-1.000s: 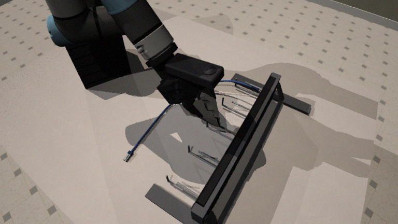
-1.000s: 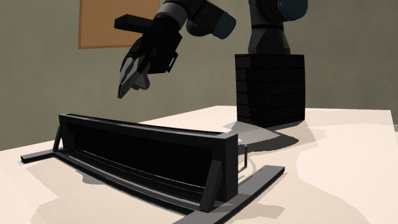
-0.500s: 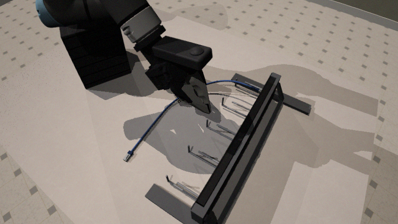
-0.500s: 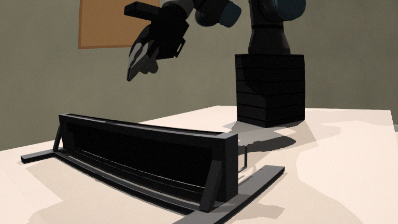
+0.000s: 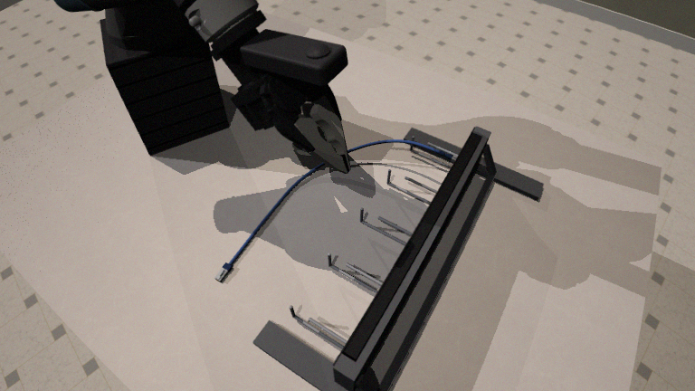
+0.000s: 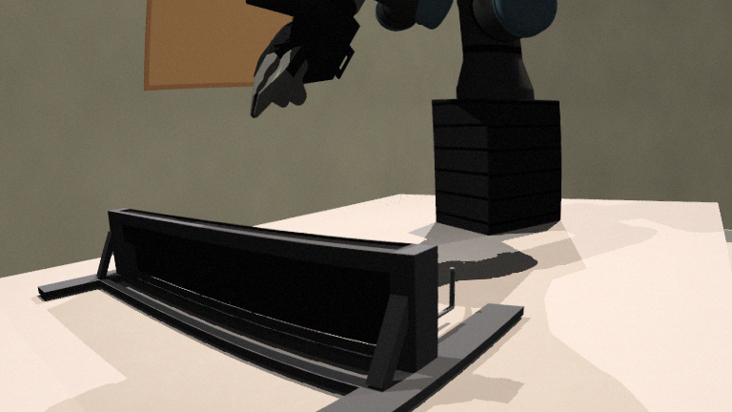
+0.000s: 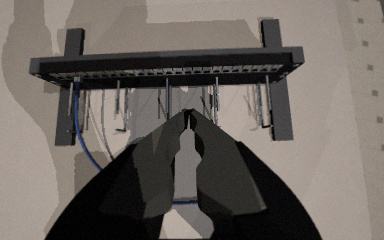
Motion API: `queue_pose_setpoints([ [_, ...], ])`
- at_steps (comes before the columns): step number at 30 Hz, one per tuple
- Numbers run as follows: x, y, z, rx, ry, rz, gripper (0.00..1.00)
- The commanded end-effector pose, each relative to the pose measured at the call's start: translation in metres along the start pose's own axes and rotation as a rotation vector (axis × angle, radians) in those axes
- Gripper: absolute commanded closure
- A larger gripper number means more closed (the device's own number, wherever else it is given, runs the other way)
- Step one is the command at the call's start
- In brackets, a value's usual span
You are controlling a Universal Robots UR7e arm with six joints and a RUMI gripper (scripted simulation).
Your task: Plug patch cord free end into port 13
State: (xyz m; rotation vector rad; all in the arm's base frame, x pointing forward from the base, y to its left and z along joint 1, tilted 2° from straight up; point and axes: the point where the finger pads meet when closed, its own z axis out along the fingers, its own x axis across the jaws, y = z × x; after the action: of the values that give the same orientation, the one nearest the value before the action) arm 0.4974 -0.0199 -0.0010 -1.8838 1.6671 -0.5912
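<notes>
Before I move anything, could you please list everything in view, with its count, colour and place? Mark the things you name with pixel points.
rack point(image 5: 353, 366) point(image 6: 426, 299) point(image 7: 295, 54): one, dark grey, upright on the table
cable point(image 5: 263, 217) point(image 7: 78, 115): one, blue, one end in the rack, the rest curving across the table
free plug point(image 5: 223, 272): one, clear with blue, on the table, away from the rack
table point(image 5: 168, 284) point(image 6: 637, 278) point(image 7: 330, 175): one, pale, under the rack
board point(image 6: 205, 30): one, orange-brown, on the wall
floor point(image 5: 451, 23): one, beige with grey squares, around the table
pedestal point(image 5: 174, 105) point(image 6: 518, 170): one, black, under the arm
arm point(image 5: 225, 4) point(image 6: 494, 70): one, black and grey with blue caps, above the table
end effector point(image 5: 348, 167) point(image 6: 254, 114) point(image 7: 189, 110): one, dark grey, shut and empty, above the table
</notes>
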Motion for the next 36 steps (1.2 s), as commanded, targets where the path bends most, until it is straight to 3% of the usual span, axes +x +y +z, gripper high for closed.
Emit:
queue_pose_setpoints([
  [1, 0.0, 0.0, -0.008, -0.002, -0.002, -0.001, 1.0],
  [16, 0.0, -0.001, -0.032, -0.002, -0.002, -0.001, 1.0],
  [36, 0.001, -0.001, -0.036, -0.002, -0.002, -0.001, 1.0],
])
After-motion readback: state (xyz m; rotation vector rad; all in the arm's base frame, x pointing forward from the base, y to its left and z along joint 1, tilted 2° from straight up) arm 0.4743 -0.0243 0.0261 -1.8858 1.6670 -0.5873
